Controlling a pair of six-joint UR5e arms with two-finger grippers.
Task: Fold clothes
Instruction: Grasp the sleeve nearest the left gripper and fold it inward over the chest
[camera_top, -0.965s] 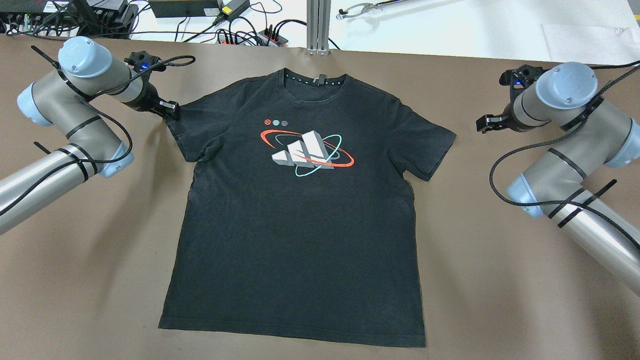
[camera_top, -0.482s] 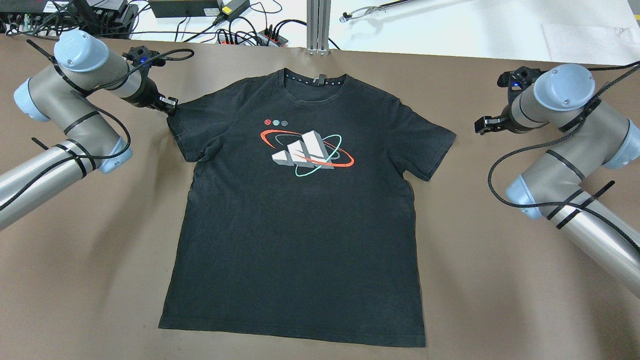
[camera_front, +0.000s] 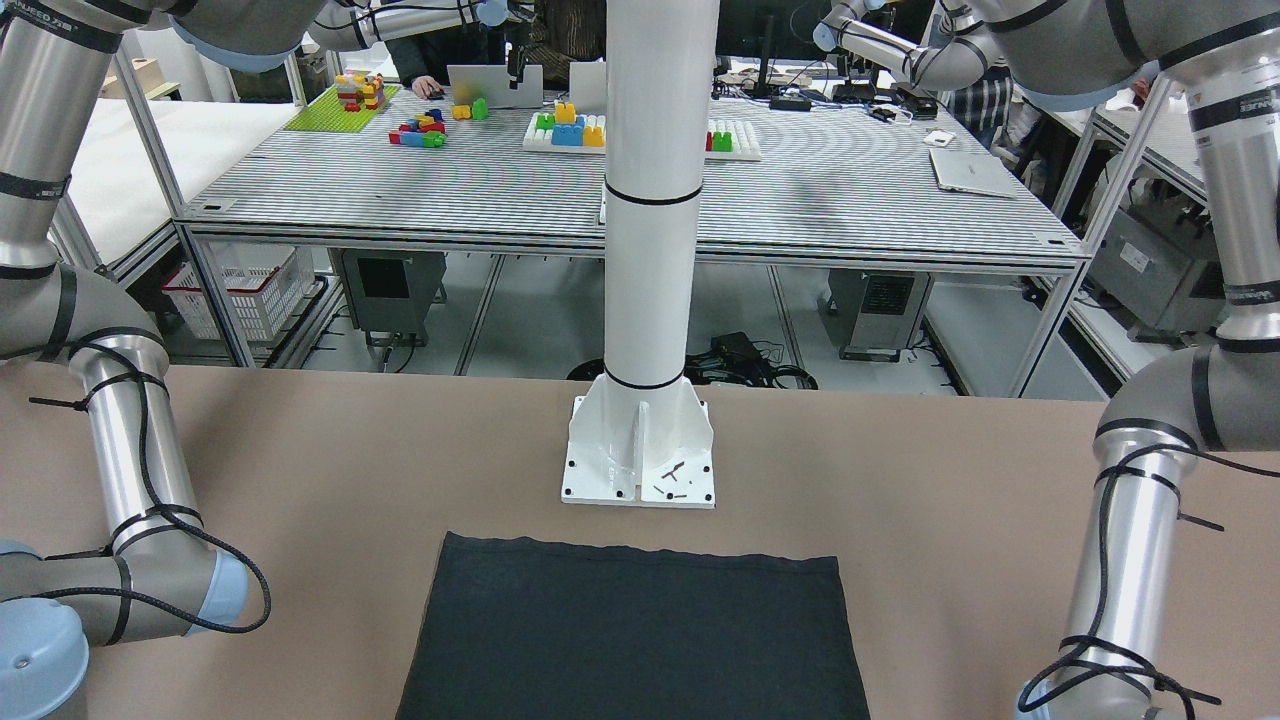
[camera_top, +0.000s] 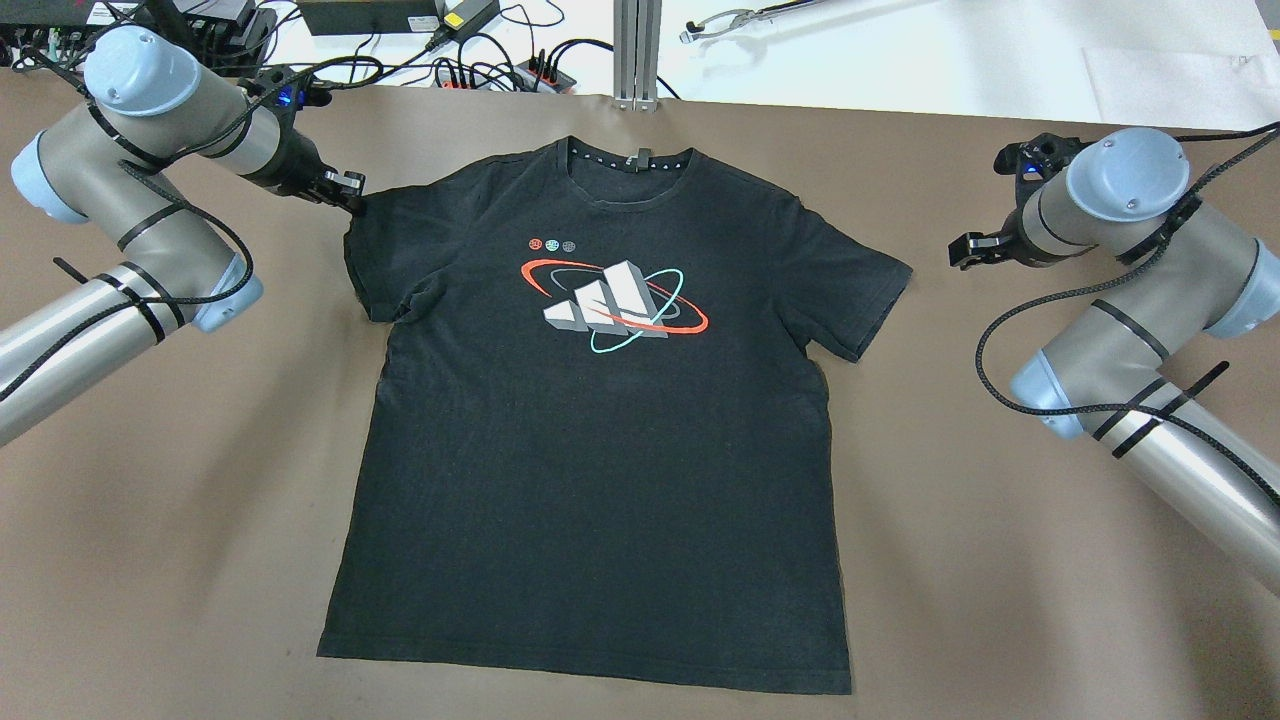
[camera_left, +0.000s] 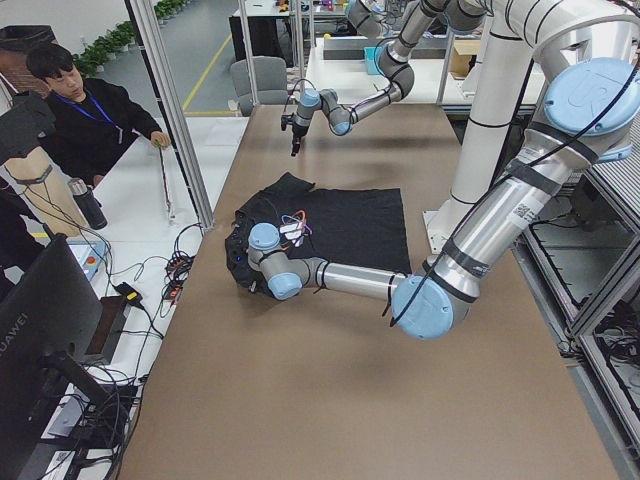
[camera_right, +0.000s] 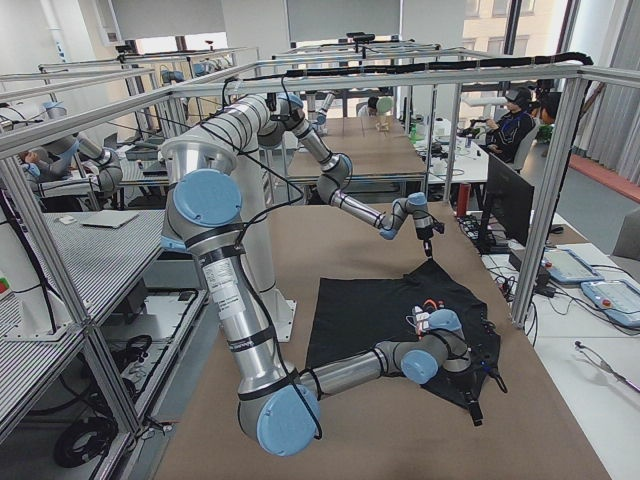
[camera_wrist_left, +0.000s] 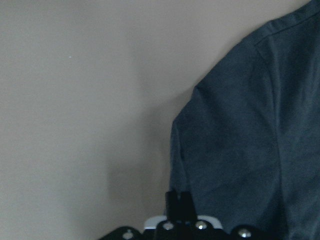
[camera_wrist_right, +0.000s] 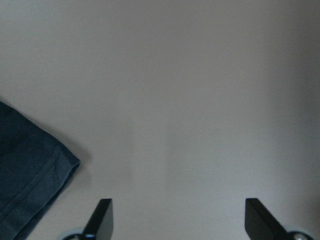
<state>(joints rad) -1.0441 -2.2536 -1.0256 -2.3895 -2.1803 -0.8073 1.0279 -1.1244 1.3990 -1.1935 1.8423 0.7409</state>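
Note:
A black T-shirt (camera_top: 600, 440) with a red, white and teal logo lies flat, front up, on the brown table (camera_top: 1000, 560). Its collar points to the far edge. My left gripper (camera_top: 345, 190) is at the top of the shirt's left sleeve (camera_top: 385, 260). In the left wrist view its fingers (camera_wrist_left: 177, 200) are pressed together on the sleeve's edge (camera_wrist_left: 225, 150). My right gripper (camera_top: 966, 251) is open and empty, beside the right sleeve (camera_top: 860, 290) and apart from it. In the right wrist view that sleeve's corner (camera_wrist_right: 25, 170) lies left of the spread fingers (camera_wrist_right: 102, 217).
Cables and power strips (camera_top: 480, 70) run along the far edge, next to an aluminium post (camera_top: 637, 50). The robot's white column base (camera_front: 638, 450) stands just behind the shirt's hem (camera_front: 630, 620). An operator (camera_left: 90, 110) sits beyond the table's far side.
My left gripper has moved toward the far edge and slightly right, and the left sleeve's outer corner has shifted with it. The right arm has barely moved.

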